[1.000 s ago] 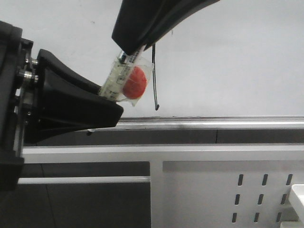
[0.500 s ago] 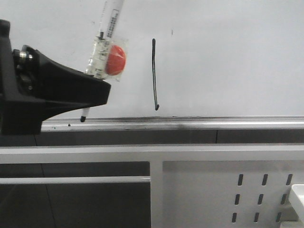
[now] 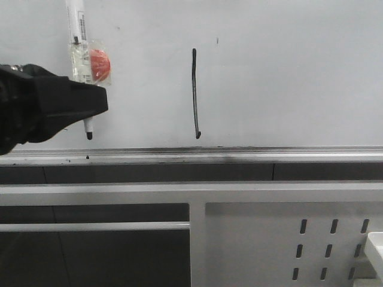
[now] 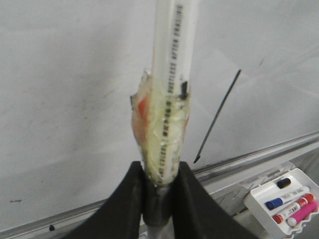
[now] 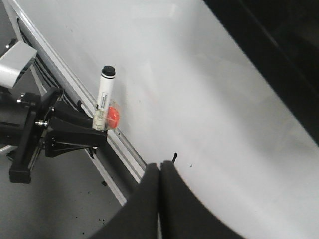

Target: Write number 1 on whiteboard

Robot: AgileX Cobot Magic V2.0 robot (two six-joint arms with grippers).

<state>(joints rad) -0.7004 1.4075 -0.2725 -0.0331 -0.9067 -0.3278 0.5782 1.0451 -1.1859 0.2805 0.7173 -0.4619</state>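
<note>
The whiteboard (image 3: 287, 72) fills the back of the front view, with its silver tray rail (image 3: 239, 154) below. The number 1 (image 3: 195, 92), a thin black stroke with a small hook at the bottom, is on the board; it also shows in the left wrist view (image 4: 218, 115). My left gripper (image 3: 90, 104) is shut on a white marker (image 3: 76, 30) wrapped in tape with a red-orange piece (image 3: 99, 64), tip down just above the rail, left of the stroke. In the left wrist view the jaws (image 4: 159, 191) clamp the marker (image 4: 169, 89). My right gripper (image 5: 160, 167) is shut and empty.
A white perforated metal frame (image 3: 287, 239) stands below the rail. A white tray with several coloured markers (image 4: 289, 201) sits lower right in the left wrist view. The left arm with the marker (image 5: 102, 102) shows in the right wrist view beside the rail.
My left gripper with the marker has moved left, away from the stroke, and the marker now stands nearly upright. The right arm has left the front view.
</note>
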